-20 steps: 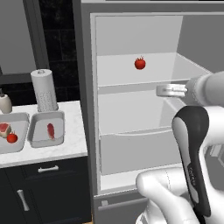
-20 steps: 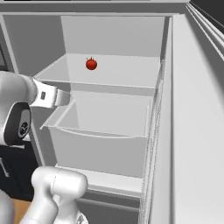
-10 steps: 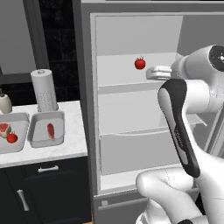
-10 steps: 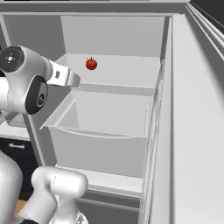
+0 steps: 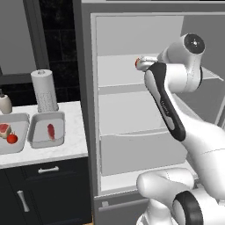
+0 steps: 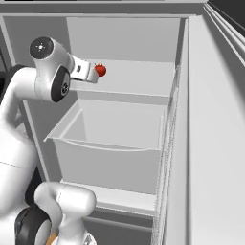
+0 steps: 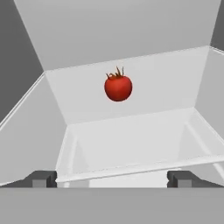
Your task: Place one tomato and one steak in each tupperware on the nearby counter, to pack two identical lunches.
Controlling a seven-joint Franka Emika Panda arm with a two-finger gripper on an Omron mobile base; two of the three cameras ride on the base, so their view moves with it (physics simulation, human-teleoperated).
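Tomato [image 7: 118,87] sits alone on the upper fridge shelf [image 6: 134,83], straight ahead of the fingers [image 7: 112,178], which are spread fully wide and hold nothing, lined up to take it. On the worktop [image 5: 66,147], one tupperware [image 5: 47,128] has only steak [image 5: 51,131]; the other tupperware [image 5: 13,137] already holds both.

In the left base view the arm's white wrist covers most of the tomato [image 5: 137,62] on the fridge shelf [image 5: 118,83]; the left tupperware [image 5: 11,147] is cut by the frame edge.
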